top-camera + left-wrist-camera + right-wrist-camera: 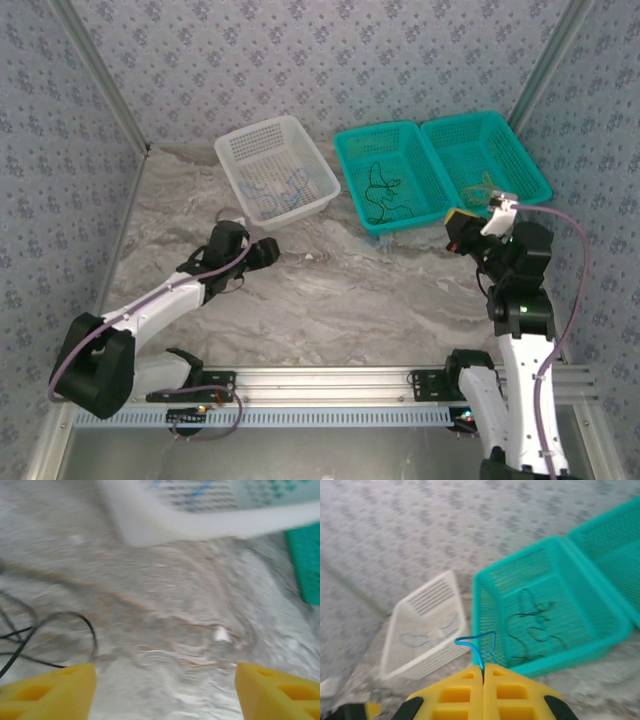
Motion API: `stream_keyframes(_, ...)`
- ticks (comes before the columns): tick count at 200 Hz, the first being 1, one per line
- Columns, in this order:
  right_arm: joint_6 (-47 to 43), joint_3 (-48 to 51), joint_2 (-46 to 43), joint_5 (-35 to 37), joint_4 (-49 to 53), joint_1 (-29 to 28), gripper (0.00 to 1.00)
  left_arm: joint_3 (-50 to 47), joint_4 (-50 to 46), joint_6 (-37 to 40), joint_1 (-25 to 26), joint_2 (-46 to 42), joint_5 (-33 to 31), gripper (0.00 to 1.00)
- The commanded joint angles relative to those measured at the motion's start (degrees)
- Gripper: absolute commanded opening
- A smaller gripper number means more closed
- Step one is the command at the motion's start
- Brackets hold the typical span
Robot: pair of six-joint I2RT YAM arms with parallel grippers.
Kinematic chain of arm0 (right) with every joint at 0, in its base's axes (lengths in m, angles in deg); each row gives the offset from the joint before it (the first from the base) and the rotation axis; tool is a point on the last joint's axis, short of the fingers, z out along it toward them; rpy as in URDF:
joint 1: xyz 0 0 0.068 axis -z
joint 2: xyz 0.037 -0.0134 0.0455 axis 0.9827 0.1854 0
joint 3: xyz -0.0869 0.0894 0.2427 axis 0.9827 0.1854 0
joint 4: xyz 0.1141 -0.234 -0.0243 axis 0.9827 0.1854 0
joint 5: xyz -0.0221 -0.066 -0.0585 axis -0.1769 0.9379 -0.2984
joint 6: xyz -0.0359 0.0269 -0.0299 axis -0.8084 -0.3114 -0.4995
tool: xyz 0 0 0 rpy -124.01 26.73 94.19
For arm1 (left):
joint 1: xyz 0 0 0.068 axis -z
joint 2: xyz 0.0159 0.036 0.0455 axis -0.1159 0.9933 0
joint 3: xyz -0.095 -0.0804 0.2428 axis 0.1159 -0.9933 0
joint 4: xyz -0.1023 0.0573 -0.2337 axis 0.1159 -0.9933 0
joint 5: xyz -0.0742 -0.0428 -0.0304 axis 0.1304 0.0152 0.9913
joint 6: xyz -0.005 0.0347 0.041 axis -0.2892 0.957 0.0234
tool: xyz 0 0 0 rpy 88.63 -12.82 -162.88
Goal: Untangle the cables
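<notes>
**Right gripper point(484, 680) is pinching a blue cable point(476, 647) as the left gripper point(165, 695) is hanging, jaws wide apart, over the table point(165, 610).**

The right fingers are pressing together on one end of the thin blue cable, whose free end is curling up in front of the white basket point(422, 625). Other blue wires point(285, 188) are lying in that basket, black wires point(532, 622) in the near teal basket point(570, 656) and yellow-tan ones point(483, 187) in the far teal basket point(528, 155). A black cable point(75, 622) is lying on the marbled table just beside one of the left fingers, which are gripping nothing. The job appears to be at the sorting stage. The next move is likely calling for the right arm to carry its blue cable over the white basket and let go, and for the left to close on the black one.
</notes>
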Motion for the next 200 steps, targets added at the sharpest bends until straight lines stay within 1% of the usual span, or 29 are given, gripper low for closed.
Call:
stream_keyframes(1, -3.81, -4.36, 1.75, -2.65, -2.75, -5.90, 0.00, 2.34, 4.20, 8.84, 1.92, 1.08, 7.75, 0.88)
stream_keyframes(14, -4.23, -5.49, 3.30, -1.96, -3.83, -9.31, 0.00, 2.35, 6.69, 10.20, 2.29, 1.09, 11.43, 0.95)
stream_keyframes(31, -4.48, -6.47, 5.37, -1.76, -5.66, -12.99, 0.00, 1.95, 10.64, 12.45, 2.90, 0.66, 16.88, 0.99)
stream_keyframes(63, -5.63, -8.39, 8.88, -0.59, -7.24, -18.19, 0.00, 0.41, 16.77, 18.17, 5.94, -0.05, 21.62, 0.99)
stream_keyframes(82, -5.44, -9.37, 10.18, 0.74, -7.46, -20.25, 0.00, -1.56, 23.50, 19.39, 7.74, 0.11, 24.17, 0.99)
stream_keyframes(100, -4.08, -10.09, 10.95, 1.80, -7.83, -21.70, 0.00, -3.89, 31.88, 18.17, 9.43, 0.93, 25.11, 0.97)
stream_keyframes(109, -3.24, -10.09, 11.22, 1.78, -8.58, -22.24, 0.00, -4.24, 34.52, 17.54, 10.28, 1.77, 25.48, 0.94)
stream_keyframes(133, -2.51, -10.18, 11.57, 1.79, -10.18, -24.00, 0.00, -2.78, 35.32, 16.71, 12.27, 4.65, 25.44, 0.90)
stream_keyframes(153, -2.45, -10.60, 12.23, 2.71, -11.18, -25.12, 0.00, -1.87, 37.10, 14.27, 12.57, 7.59, 25.25, 0.86)
stream_keyframes(173, -1.52, -10.72, 13.12, 2.78, -12.95, -26.14, 0.00, -1.39, 39.12, 11.55, 12.67, 10.63, 22.10, 0.79)
stream_keyframes(190, -0.76, -10.73, 14.12, 2.78, -14.59, -27.18, 0.00, -1.16, 40.64, 10.10, 12.68, 13.19, 18.71, 0.78)
stream_keyframes(200, -0.50, -10.88, 14.74, 2.86, -15.26, -27.91, 0.00, -1.16, 42.28, 9.54, 12.75, 14.69, 18.27, 0.78)
